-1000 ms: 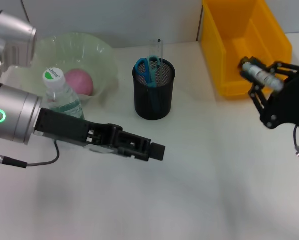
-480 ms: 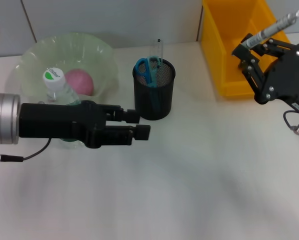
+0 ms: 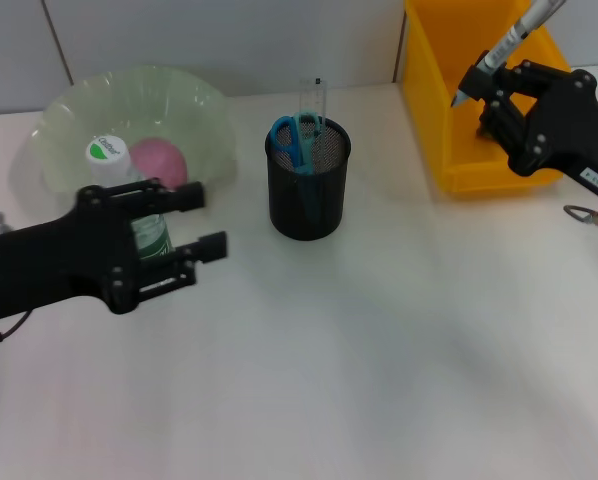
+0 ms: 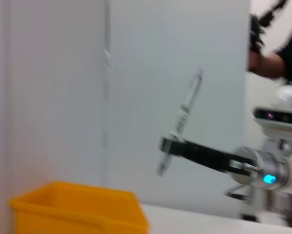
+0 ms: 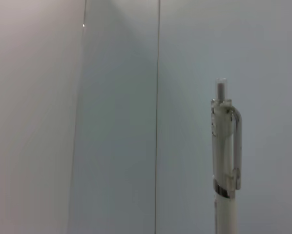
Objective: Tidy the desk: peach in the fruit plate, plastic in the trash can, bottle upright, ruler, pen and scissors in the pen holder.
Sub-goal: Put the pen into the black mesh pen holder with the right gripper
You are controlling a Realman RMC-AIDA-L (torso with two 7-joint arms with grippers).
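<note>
Head view | right gripper (image 3: 486,85) fingers pinch pen (image 3: 507,42); left gripper (image 3: 197,222) fingers spread

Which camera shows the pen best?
The left wrist view: the whole pen shows, tilted, clamped in the right gripper. The head view cuts off its top and shows its tip; the right wrist view shows only its clip end.
</note>
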